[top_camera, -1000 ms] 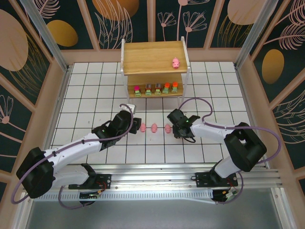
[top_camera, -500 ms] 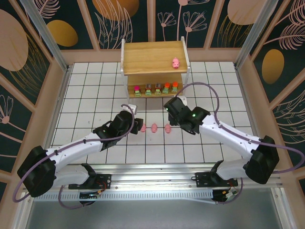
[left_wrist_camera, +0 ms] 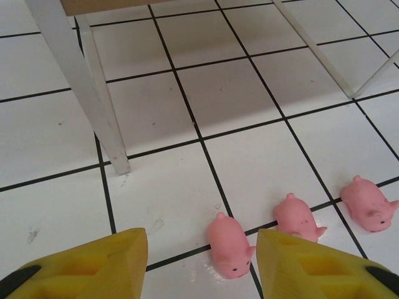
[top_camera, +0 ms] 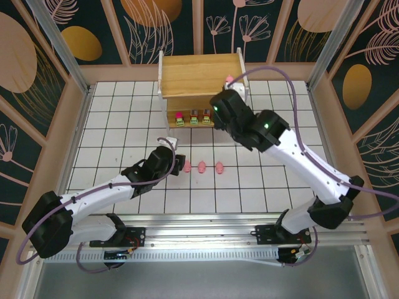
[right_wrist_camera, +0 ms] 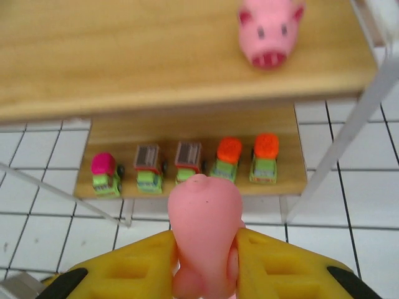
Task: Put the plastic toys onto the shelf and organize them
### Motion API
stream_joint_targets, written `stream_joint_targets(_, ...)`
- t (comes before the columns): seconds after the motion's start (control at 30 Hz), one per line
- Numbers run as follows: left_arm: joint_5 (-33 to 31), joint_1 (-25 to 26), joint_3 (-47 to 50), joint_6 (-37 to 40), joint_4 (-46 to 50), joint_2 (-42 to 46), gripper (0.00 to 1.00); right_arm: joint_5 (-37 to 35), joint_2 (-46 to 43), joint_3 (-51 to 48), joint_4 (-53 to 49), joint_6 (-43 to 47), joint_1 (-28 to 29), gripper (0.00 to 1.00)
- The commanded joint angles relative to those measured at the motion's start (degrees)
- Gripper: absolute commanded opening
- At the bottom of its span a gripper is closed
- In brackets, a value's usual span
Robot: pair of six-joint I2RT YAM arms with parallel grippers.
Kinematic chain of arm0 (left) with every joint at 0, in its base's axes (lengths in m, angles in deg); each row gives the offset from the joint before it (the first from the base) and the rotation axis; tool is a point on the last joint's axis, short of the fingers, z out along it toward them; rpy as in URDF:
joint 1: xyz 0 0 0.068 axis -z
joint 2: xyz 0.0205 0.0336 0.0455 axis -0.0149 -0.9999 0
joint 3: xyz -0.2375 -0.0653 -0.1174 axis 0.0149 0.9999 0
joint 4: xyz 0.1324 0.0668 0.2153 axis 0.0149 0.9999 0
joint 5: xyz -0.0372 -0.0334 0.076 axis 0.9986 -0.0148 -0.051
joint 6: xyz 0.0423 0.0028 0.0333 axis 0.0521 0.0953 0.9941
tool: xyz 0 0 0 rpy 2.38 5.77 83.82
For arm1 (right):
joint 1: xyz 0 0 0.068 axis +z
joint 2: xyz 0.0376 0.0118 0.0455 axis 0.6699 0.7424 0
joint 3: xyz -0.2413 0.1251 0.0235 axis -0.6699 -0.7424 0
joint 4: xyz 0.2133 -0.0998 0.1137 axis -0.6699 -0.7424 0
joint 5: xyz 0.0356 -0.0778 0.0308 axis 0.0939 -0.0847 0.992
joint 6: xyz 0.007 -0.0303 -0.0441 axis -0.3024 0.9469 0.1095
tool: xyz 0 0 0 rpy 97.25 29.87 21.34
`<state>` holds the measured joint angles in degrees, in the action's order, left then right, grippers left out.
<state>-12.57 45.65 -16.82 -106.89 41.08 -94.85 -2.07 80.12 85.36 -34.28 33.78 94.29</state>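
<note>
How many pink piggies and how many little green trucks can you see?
Pink pigs: 5 (one pig on the shelf, one pig in the right gripper, three pigs on the floor)
Green toy trucks: 5 (one pink-topped, two brown-topped, two orange-topped, all on the lower board)
Total: 10

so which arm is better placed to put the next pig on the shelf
Right. The right tool is shut on a pink pig, up at the shelf, where another pig sits on top. The left tool hangs open and empty near three pigs on the tiles.
</note>
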Motion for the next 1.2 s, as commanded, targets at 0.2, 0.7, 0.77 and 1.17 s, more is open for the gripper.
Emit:
stream_joint_targets(0.2,-2.6,0.3,0.2,1.2,-2.1,0.9,0.50,-1.0,14.2,23.7,-8.7,7.2,-6.2,0.28)
stream_joint_targets(0.7,-2.8,0.3,0.7,1.0,-2.0,1.3,0.50,6.1,24.3,36.3,-9.0,8.7,-9.9,0.27)
stream_joint_targets(0.77,-2.8,0.3,0.9,0.9,-2.1,1.5,0.50,6.4,24.0,35.4,-8.9,8.5,-9.8,0.27)
stream_joint_targets(1.17,-2.3,0.3,2.0,0.6,-2.5,1.1,0.50,6.3,21.8,27.7,-7.5,7.4,-8.9,0.29)
